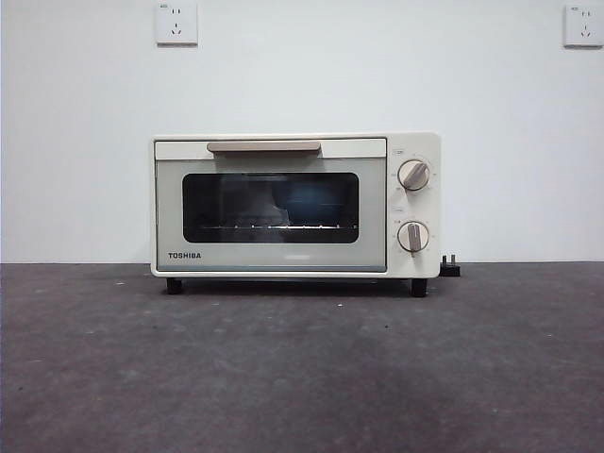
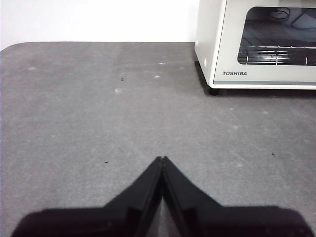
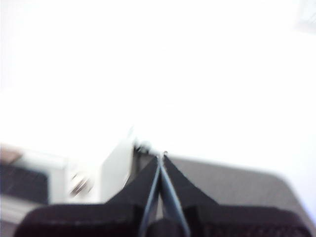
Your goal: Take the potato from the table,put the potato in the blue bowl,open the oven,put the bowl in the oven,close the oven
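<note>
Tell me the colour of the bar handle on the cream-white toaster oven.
Beige bar handle, slightly darker than the oven body; front view shows it best.

The right wrist view is blurred and washed out, the oven [image 3: 74, 180] at lower left just a smear, while the left wrist view cuts the oven [image 2: 256, 44] off at the upper right edge.

A plain white wall [image 1: 302, 75] fills the background, evenly lit and bare apart from two white power sockets, one high at the left [image 1: 176, 23] and one at the upper right corner [image 1: 583, 25]. Below it runs the dark grey, speckled counter [image 1: 302, 377], spanning the full width.
</note>
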Controlling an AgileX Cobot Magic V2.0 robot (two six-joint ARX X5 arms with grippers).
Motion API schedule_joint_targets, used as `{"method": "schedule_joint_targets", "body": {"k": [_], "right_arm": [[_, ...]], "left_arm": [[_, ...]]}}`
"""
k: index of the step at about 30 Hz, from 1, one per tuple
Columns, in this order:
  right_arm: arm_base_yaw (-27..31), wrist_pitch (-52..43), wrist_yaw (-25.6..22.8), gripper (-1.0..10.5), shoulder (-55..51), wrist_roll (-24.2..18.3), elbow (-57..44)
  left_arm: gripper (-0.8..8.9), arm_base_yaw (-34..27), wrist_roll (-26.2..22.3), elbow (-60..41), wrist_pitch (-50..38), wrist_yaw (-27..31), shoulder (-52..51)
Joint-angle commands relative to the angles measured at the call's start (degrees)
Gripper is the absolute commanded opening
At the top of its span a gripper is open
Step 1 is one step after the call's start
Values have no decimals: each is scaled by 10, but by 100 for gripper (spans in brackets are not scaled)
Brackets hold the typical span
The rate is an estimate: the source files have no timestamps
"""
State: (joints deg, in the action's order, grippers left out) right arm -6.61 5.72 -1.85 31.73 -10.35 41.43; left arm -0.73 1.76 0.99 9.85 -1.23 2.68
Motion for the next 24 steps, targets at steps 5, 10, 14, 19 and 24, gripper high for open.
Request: {"method": "schedule_joint_targets", "body": {"k": [5, 10, 14, 19, 24], "right_arm": [[71, -104, 8, 0, -167, 17, -224], [119, -105, 10, 0, -223, 86, -313], [122, -130, 10, 0, -263, 91, -365], [121, -137, 13, 0, -307, 115, -407], [111, -85, 15, 0, -313, 110, -407]], "left_arm": [[-4, -2, 4, -6, -4, -3, 1], [-4, -2, 4, -6, -4, -3, 1], [-4, -2, 4, -6, -4, -3, 1], [-4, -2, 4, -6, -4, -3, 1], [-4, -2, 4, -6, -4, -3, 1]]}}
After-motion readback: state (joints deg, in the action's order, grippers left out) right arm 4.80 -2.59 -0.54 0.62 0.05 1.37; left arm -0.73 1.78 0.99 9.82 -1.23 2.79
